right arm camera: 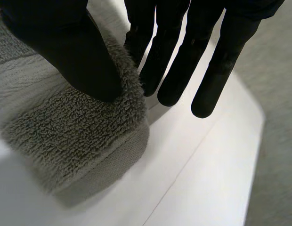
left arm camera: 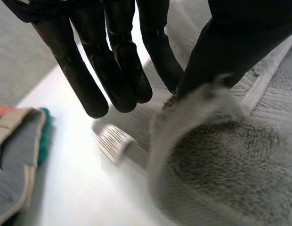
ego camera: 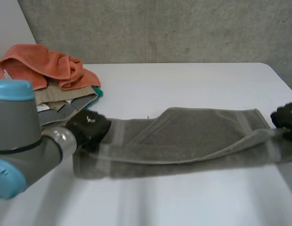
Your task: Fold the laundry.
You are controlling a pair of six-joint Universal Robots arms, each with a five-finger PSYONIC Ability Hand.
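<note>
You have the long grey terry towel laid across the middle of the white table with its long axis running from 9 o'clock to 3 o'clock, and a hand at each short end. Your left hand is at the 9 o'clock end. In its wrist view the left hand has straight fingers, and its thumb bears down on a raised fold of the towel, which looks pinched against the nearest finger. Your right hand is at the 3 o'clock end. Its wrist view shows the right hand with the thumb pressed on top of the towel's corner and the fingers behind it, so that corner is clamped too. The edge you hold lies on the 6 o'clock side, drawn between the two hands, while the rest of the cloth lies toward 12 o'clock. Neither hand is nearer, so I judge that any fold depends on both ends travelling together, square to that axis. Mind the pile with the orange terry cloth at about 11 o'clock from your left hand, close by.
</note>
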